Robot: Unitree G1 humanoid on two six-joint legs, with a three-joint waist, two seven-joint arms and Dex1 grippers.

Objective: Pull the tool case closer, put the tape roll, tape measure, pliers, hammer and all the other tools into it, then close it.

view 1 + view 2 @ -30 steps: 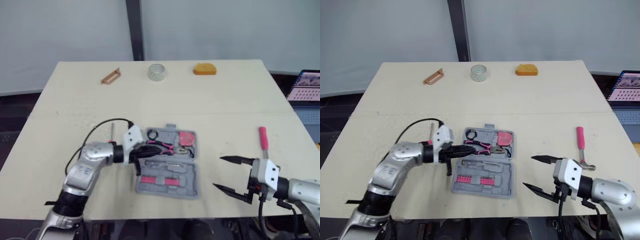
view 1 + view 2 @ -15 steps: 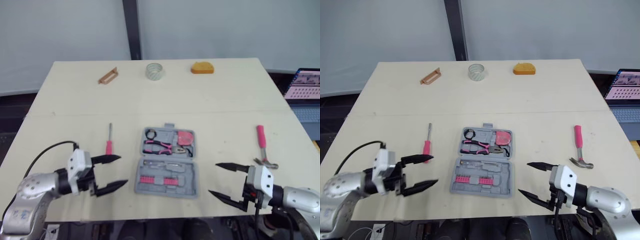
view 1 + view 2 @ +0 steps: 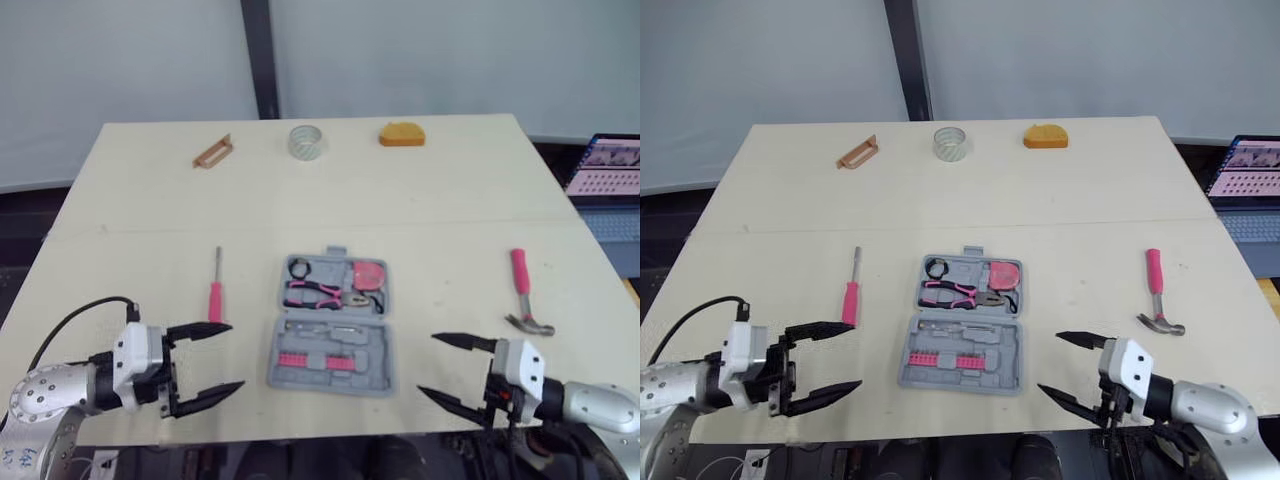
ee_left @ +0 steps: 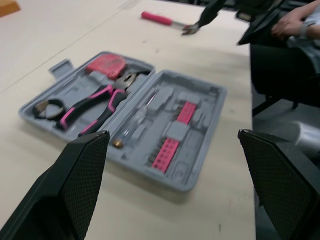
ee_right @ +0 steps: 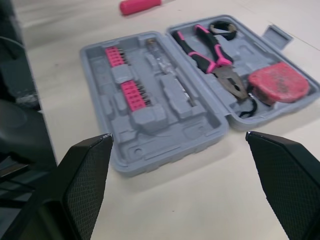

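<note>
The grey tool case [image 3: 300, 372] lies open near the table's front middle. In it rest the pink-handled pliers [image 3: 318, 293], a pink tape measure [image 3: 371, 274] and a row of pink bits [image 3: 300, 359]. A pink screwdriver [image 3: 216, 293] lies left of the case. The pink-handled hammer [image 3: 522, 295] lies to its right. At the table's far side stands the clear tape roll [image 3: 307, 141]. My left gripper [image 3: 236, 355] is open at the front left, apart from the case. My right gripper [image 3: 427, 364] is open at the front right, holding nothing.
An orange object [image 3: 401, 134] and a copper-coloured bracket [image 3: 212, 152] lie at the far edge beside the tape roll. A laptop [image 3: 603, 165] sits off the table's right side. A person's hand [image 4: 292, 22] appears beyond the table in the left wrist view.
My left gripper let go of the pliers in the case, opened and drew back to the front left. The right gripper sank slightly toward the front edge.
</note>
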